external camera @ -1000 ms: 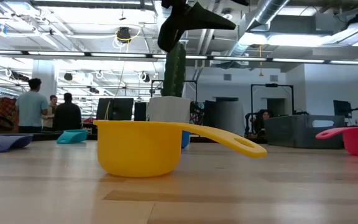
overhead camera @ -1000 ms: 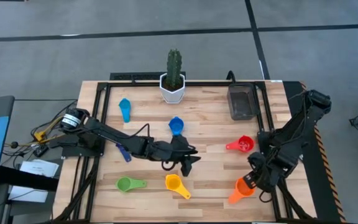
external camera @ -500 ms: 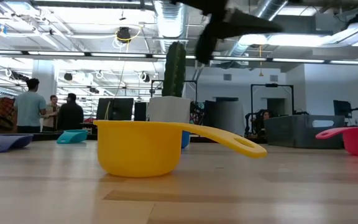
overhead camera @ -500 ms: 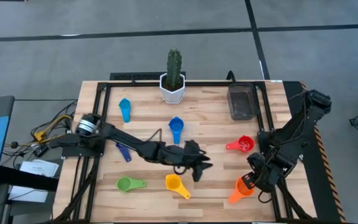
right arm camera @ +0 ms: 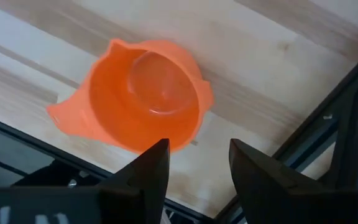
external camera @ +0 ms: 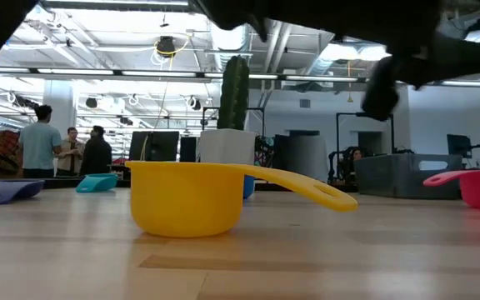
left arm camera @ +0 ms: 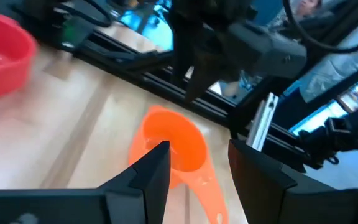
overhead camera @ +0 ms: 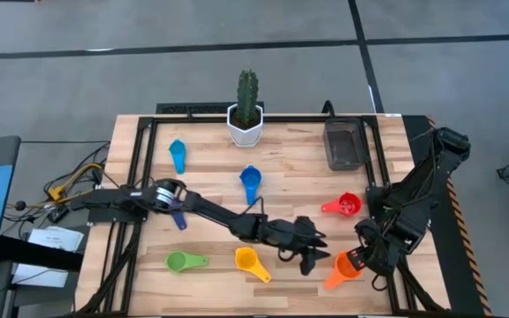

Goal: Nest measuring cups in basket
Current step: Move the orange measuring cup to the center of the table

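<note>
Wooden slat worktop (overhead camera: 290,190) with a black frame around it, big open office behind where you can see a few people (external camera: 42,137) standing around in the low view.

Your orange cup (overhead camera: 344,268) sits near the front right corner, handle pointing toward the front edge, and both arms are crowded on it. The right gripper (overhead camera: 368,256) hangs right over it with its jaws parted and nothing between them; from its wrist camera you look straight down into the empty orange bowl. The left gripper (overhead camera: 310,258) is stretched all the way across from the left side and sits just beside the orange cup on its left, jaws also apart and empty, the cup showing in the gap from its wrist view.

Working outward: the red cup (overhead camera: 345,205) is just behind the orange one, the yellow cup (overhead camera: 249,261) and green cup (overhead camera: 182,261) are along the front edge to the left, the blue cup (overhead camera: 250,180) is mid-worktop, the light blue cup (overhead camera: 178,154) is toward the back left, and the dark blue cup (overhead camera: 176,215) pokes out by the left arm's base.

The basket (overhead camera: 345,146) is at the back right, well apart from the orange cup, and I can't see any cup in it. The cactus in its white pot (overhead camera: 246,121) stands at the back centre.
</note>
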`<state>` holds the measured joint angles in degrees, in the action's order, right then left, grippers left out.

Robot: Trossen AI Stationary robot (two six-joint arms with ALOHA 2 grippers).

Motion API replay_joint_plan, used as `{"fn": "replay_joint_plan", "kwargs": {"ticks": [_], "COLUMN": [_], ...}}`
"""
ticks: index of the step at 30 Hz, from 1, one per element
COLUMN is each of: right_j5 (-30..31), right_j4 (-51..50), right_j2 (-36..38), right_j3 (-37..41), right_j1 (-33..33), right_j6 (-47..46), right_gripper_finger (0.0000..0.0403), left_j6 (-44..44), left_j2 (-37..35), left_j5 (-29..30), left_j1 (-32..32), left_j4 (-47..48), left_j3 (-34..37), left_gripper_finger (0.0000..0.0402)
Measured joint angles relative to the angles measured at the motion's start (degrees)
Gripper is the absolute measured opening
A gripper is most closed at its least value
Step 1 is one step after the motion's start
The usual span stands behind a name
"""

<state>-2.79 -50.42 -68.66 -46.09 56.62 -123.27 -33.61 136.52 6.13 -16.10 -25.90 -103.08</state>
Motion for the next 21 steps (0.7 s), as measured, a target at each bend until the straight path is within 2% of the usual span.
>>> {"fn": "replay_joint_plan", "kwargs": {"ticks": [6,14,21], "right_j5": [-0.21,-0.19,-0.31], "right_j4": [0.79,1.04,4.45], "right_j2": [0.0,-0.4,-5.97], "right_j3": [0.0,0.0,0.84], "right_j1": [0.06,0.03,-0.37], "right_j6": [-2.04,-3.16,-1.95], "right_gripper_finger": [0.0195,0.0188,0.0189], "left_j6": [-0.06,-6.1,-6.94], "left_j2": [5.25,6.81,7.16], "left_j5": [0.8,1.16,0.56], "left_j1": [0.36,0.96,0.96], "left_j4": [4.53,8.02,11.03], "left_j3": [-6.8,-7.66,-7.57], "left_gripper_finger": [0.0151,0.0151,0.0151]}}
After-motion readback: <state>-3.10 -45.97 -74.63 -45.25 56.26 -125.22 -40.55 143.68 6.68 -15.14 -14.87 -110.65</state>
